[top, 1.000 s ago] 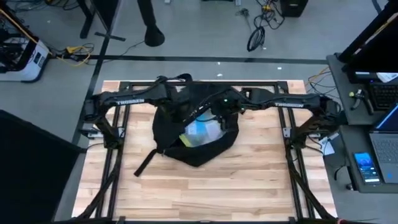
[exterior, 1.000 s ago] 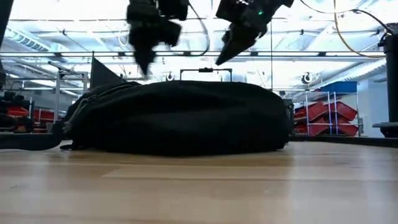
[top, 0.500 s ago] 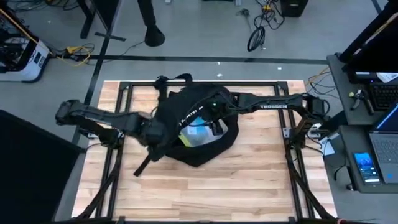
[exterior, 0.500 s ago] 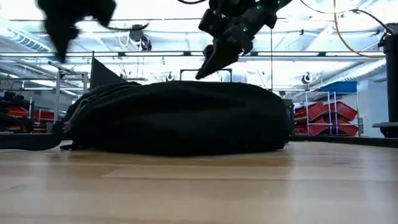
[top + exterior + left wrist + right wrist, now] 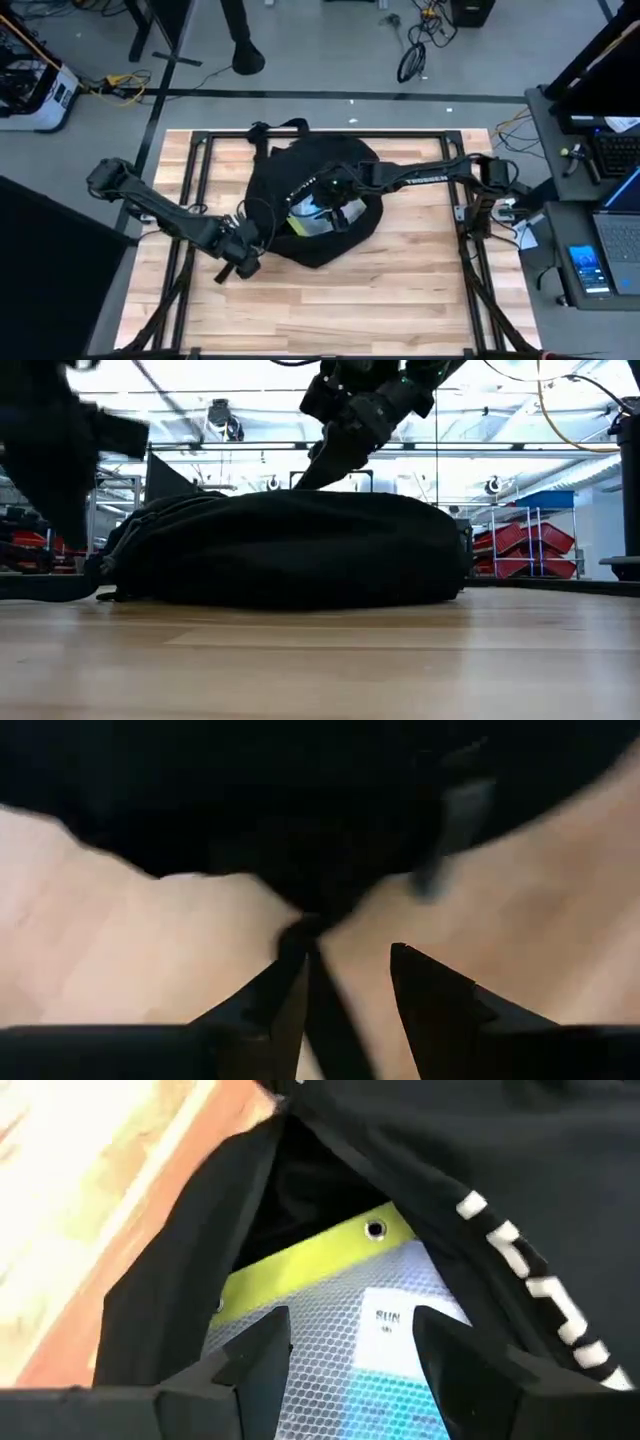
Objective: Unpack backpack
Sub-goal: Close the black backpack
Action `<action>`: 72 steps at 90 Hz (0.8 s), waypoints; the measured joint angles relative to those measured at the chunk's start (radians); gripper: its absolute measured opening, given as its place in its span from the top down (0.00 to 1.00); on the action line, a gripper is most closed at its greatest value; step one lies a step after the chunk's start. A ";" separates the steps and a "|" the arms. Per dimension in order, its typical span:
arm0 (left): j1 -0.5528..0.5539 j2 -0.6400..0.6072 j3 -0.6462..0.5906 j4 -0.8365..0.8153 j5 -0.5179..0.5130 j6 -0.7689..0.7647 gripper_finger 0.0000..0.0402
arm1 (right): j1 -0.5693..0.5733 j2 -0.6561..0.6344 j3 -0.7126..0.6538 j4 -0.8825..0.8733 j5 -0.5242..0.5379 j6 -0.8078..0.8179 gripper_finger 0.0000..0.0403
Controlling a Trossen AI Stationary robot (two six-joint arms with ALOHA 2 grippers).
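Backpack, black and rounded, lies near the far edge of the wooden desk, about midway between its left and right edges, its main opening unzipped and facing up. The right gripper reaches in from the right edge and hangs directly over that opening; in the right wrist view its two fingers stand apart, holding nothing, just above a blue-and-white mesh pouch with a yellow-green band and a metal eyelet, which sits inside the bag. White lettering runs along the fabric beside the opening. The left gripper is low at the bag's near left side, next to a loose black strap that trails onto the desk toward the near edge. The left wrist view shows its fingers apart, with the strap running between them and the dark bulk of the backpack just ahead; whether either finger touches the strap cannot be told. From desk height, the backpack appears as a broad, low mound, and the right gripper slants down to its top, while the pouch is hidden behind the fabric. Only the overhead and right wrist views reveal the contents.
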 joint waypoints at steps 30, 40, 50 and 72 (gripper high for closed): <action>0.042 -0.064 -0.129 0.188 -0.005 0.038 0.67 | -0.003 0.002 0.000 0.013 0.014 0.149 0.51; 0.058 -0.064 -0.131 0.190 -0.018 0.077 0.63 | -0.003 0.002 0.000 0.016 0.014 0.173 0.51; 0.065 -0.063 -0.131 0.219 -0.028 0.090 0.56 | -0.002 0.001 0.000 0.021 0.014 0.186 0.51; 0.077 -0.037 -0.165 0.309 -0.071 0.115 0.40 | -0.002 0.009 -0.001 0.022 0.015 0.186 0.51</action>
